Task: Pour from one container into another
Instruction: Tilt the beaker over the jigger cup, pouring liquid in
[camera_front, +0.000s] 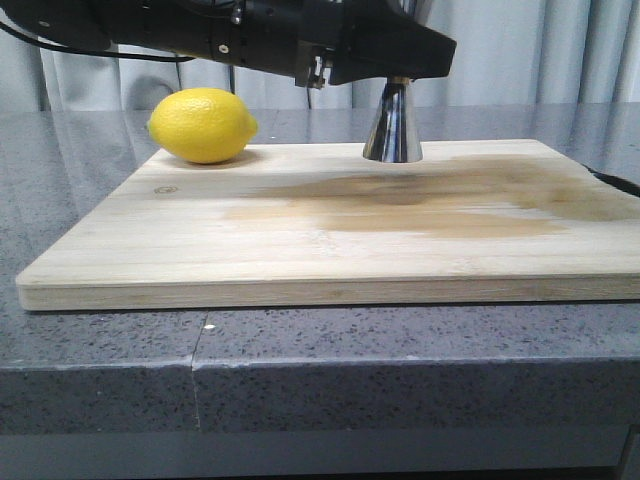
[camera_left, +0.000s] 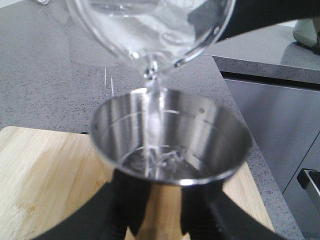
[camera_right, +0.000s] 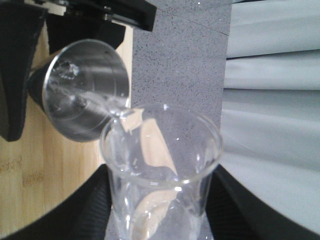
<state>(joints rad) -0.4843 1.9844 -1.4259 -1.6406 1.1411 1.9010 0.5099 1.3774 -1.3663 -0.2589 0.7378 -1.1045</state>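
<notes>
**Clear liquid poured from beaker into jigger**

Above the wooden cutting board (camera_front: 330, 225), the steel jigger (camera_front: 393, 125) is seen held upright, its flared base hanging down. Its upper part is hidden in the front view by the dark body of the left arm, which reaches across from the left. A lemon (camera_front: 202, 125) is set at the board's far left corner, well apart from the jigger. A wide darker stain is spread over the board's middle and right side. The board is laid on a grey speckled counter (camera_front: 320, 350).

From the left wrist view, the jigger (camera_left: 170, 135) is shown gripped at its narrow waist by the left gripper (camera_left: 160, 220), whose dark fingers are clenched against both sides of it. Directly above its open mouth, the glass beaker (camera_left: 150, 25) is tipped, with its pouring lip turned down. A thin stream of clear liquid is seen falling from the lip into the cup, where a shallow pool is gathered at the bottom.

From the right wrist view, the beaker (camera_right: 160, 165) is shown clasped by the right gripper (camera_right: 160, 220), its dark fingers closed on either side of the glass. The lip is held just over the jigger's rim (camera_right: 87, 90), and liquid is seen running across between them.
</notes>
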